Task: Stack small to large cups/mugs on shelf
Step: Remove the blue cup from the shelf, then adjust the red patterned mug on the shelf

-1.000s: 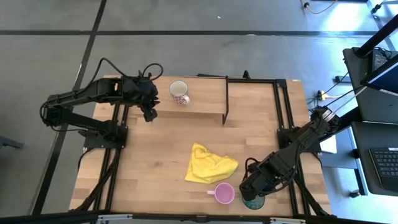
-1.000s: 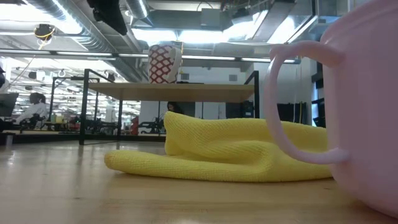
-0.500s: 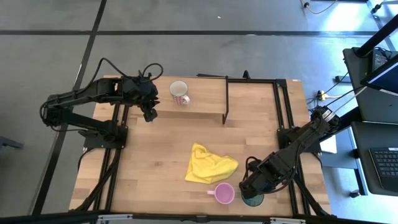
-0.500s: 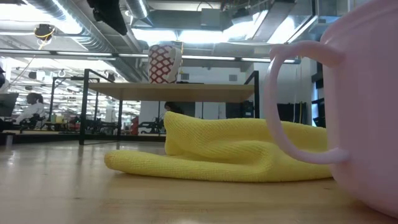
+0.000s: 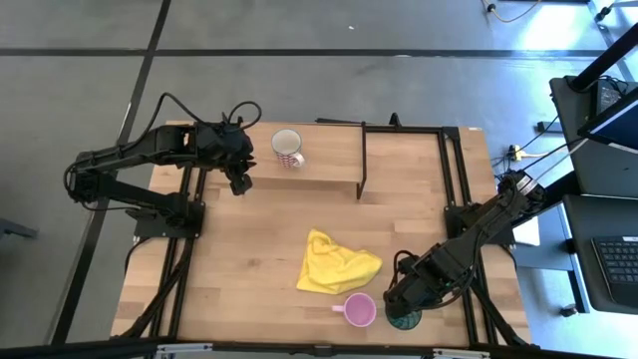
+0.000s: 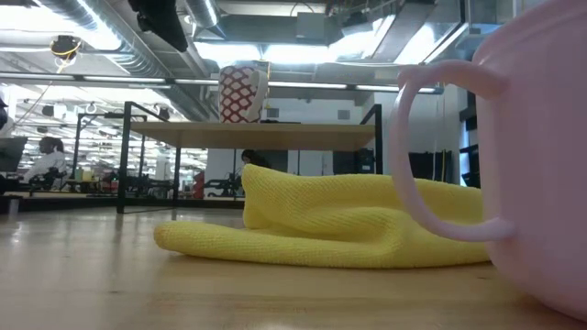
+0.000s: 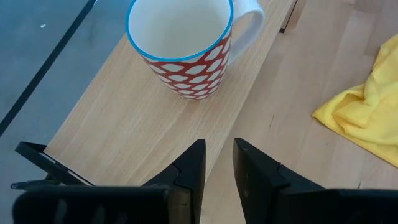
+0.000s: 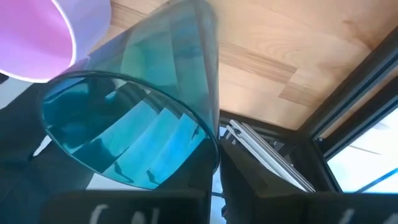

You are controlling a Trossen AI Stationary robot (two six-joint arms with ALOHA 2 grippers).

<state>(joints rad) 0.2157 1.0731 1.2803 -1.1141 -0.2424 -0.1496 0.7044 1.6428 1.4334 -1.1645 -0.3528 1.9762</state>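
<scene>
Tumbler (image 5: 404,321) stands at the table's (image 5: 249,259) near edge towards the right corner, just beside the pink mug (image 5: 359,310), and the right fingers (image 5: 399,304) are closed on it: the right wrist view shows the teal glass (image 8: 134,118) clamped between them. The shelf (image 5: 329,155) lies well away along the far edge, so the right arm, folded low over that corner, would have to carry the tumbler across the whole table. The patterned mug (image 5: 287,148) already stands upright near the middle of the shelf. The left fingers (image 5: 240,182) hover just beside it, near the shelf's left end, partly open and holding nothing. A yellow cloth (image 5: 337,264) lies between mug and shelf.
</scene>
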